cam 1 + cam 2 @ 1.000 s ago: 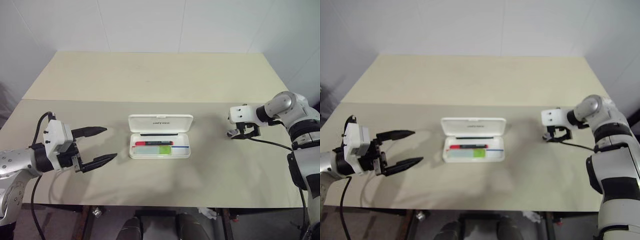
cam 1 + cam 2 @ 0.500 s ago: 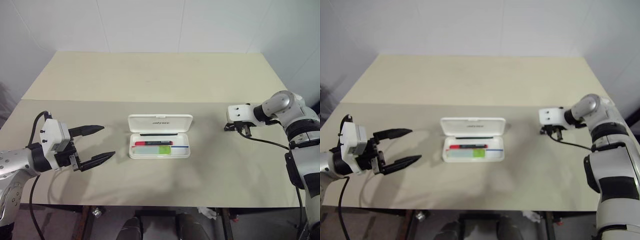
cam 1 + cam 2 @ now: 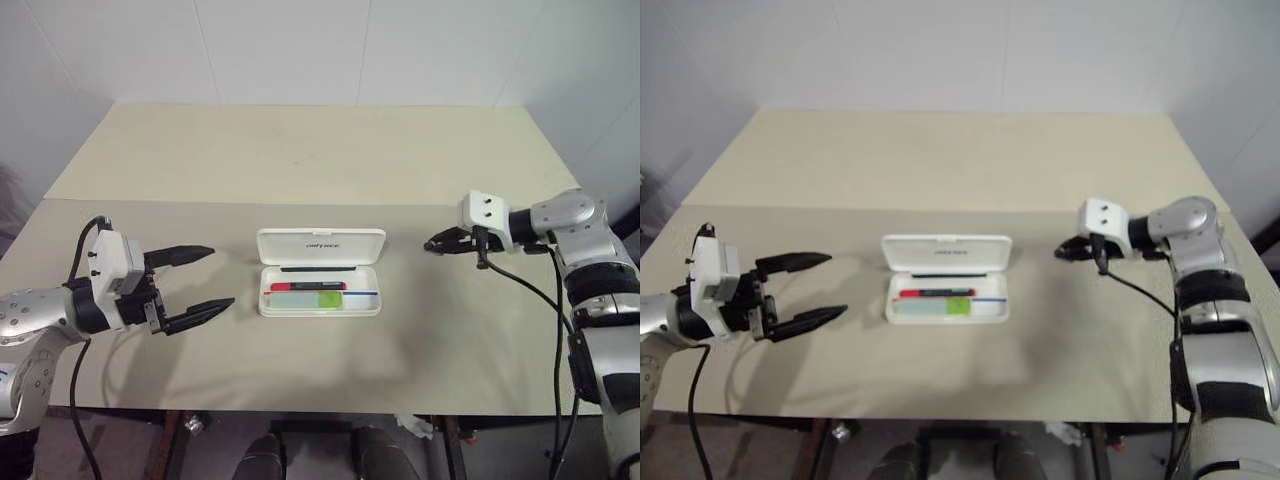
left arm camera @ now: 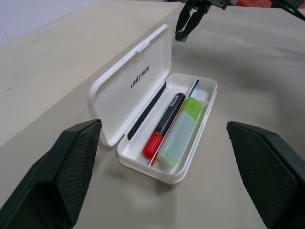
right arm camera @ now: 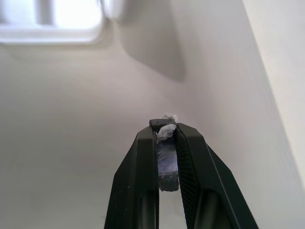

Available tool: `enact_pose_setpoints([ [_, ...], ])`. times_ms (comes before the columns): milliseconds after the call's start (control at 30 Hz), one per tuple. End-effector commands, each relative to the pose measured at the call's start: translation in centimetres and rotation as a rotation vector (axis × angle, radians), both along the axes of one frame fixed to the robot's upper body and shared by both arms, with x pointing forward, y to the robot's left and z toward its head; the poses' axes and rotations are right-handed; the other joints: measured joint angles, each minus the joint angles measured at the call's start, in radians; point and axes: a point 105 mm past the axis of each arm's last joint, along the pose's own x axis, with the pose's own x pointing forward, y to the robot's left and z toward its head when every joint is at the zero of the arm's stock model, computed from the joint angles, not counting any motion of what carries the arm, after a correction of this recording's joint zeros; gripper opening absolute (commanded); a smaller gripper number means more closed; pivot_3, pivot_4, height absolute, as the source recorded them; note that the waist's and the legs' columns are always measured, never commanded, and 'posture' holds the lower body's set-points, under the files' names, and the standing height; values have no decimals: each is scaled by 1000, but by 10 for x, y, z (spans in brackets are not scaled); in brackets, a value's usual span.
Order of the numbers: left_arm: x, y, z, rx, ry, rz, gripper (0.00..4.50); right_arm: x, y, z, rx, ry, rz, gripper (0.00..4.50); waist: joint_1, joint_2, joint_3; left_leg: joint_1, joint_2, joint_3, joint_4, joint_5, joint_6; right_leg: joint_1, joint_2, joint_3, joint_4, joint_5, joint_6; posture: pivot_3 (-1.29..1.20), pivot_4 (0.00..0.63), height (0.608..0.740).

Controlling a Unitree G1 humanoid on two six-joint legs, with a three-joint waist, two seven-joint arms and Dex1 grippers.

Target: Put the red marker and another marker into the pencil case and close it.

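The pencil case lies open in the middle of the table, its lid tilted up behind the tray. The red marker and the green-capped marker lie side by side in the tray. My left gripper hovers to the left of the case, open and empty, pointing at it. My right gripper hangs to the right of the lid, shut with a small dark-and-white thing between its fingers, its tips pointing toward the case and a little apart from it. The left wrist view shows the right gripper just beyond the lid's far end.
A seam crosses the beige table behind the case. White walls close in the back and right sides. A black cable hangs from my right wrist over the table.
My right gripper swung from pointing down to pointing left at the case, came a little closer to it, and its fingers shut. The left gripper stayed open in place.
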Motion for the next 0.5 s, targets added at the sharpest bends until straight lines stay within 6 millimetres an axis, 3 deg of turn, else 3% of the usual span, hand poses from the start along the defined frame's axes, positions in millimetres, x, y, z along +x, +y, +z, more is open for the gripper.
enact_pose_setpoints([
  [33, 3, 0, 5, 17, -31, -17, 4500, -22, 12, 27, 62, -26, 72, 252, 2, 0, 0, 0, 0, 0, 0, 0, 0, 0, 0, 0, 0, 0, 0, 0, 150, 740],
  [267, 12, -5, 0, 32, -17, -58, 4500, -48, 48, 16, 53, -3, 140, 252, 2, 0, 0, 0, 0, 0, 1, 0, 0, 0, 0, 0, 1, 0, 0, 0, 150, 740],
  [500, 16, -16, -7, 38, 6, -131, 4500, -54, 80, -2, 31, 15, 181, 252, 4, -1, 0, -1, 0, 0, 2, 0, 0, 0, 0, 0, 1, 0, 0, 0, 150, 740],
])
